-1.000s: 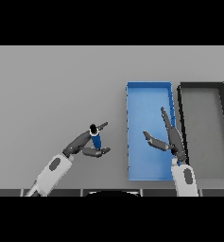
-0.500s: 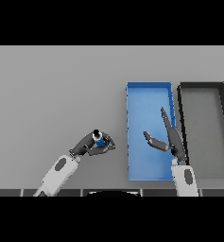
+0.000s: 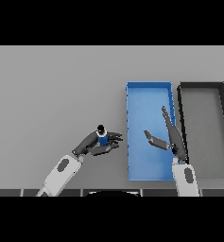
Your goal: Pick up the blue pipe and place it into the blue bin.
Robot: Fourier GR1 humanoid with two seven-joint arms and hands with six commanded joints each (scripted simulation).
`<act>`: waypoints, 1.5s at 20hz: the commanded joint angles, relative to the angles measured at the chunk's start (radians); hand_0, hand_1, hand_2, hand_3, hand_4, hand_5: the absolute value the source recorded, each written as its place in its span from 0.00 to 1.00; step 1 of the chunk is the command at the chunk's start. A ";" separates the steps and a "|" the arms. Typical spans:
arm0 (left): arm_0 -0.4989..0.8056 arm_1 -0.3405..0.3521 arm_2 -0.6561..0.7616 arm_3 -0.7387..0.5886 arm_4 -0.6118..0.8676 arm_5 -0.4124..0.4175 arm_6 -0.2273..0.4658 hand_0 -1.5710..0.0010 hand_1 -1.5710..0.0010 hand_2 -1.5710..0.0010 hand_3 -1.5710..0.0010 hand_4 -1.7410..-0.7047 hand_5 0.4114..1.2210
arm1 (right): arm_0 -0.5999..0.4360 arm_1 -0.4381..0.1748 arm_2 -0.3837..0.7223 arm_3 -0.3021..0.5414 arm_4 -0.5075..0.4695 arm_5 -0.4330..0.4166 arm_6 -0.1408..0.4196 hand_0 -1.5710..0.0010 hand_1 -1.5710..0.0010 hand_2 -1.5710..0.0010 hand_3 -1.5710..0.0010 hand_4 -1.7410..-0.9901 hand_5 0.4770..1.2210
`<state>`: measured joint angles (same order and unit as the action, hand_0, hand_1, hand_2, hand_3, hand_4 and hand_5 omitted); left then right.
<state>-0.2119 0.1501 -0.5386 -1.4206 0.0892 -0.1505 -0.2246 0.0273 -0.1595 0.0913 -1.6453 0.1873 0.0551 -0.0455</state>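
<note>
Head view: left hand [image 3: 95, 144] grasps the blue pipe [image 3: 102, 138] — short, upright, dark-capped — beside the blue bin [image 3: 148, 88]; right hand [image 3: 170, 138] fingers released.

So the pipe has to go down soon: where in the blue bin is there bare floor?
The far half of the rectangular blue bin, up to its back wall, is bare. Nearer, the open right hand hangs over it. The left hand holds the short blue pipe left of the bin.
</note>
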 commanded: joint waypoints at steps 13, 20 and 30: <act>-0.058 -0.048 0.006 -0.110 -0.023 -0.047 0.138 0.00 0.00 0.00 0.00 0.26 1.00 | 0.004 -0.010 0.009 -0.006 0.036 -0.013 0.010 1.00 1.00 1.00 1.00 0.82 0.14; -0.043 -0.053 0.030 -0.120 -0.040 -0.075 0.134 0.00 0.00 0.00 0.00 0.26 1.00 | 0.024 -0.025 0.004 -0.069 0.024 -0.005 0.043 1.00 1.00 1.00 1.00 0.73 0.13; -0.030 -0.072 0.051 -0.135 -0.083 -0.104 0.138 0.00 0.00 0.00 0.00 0.26 1.00 | -0.096 -0.163 -0.003 -0.297 -0.317 0.250 0.113 1.00 1.00 0.99 1.00 0.75 0.12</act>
<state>-0.2411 0.0787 -0.4874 -1.5550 0.0046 -0.2564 -0.0886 -0.0700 -0.3234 0.0878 -1.9427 -0.1295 0.3053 0.0654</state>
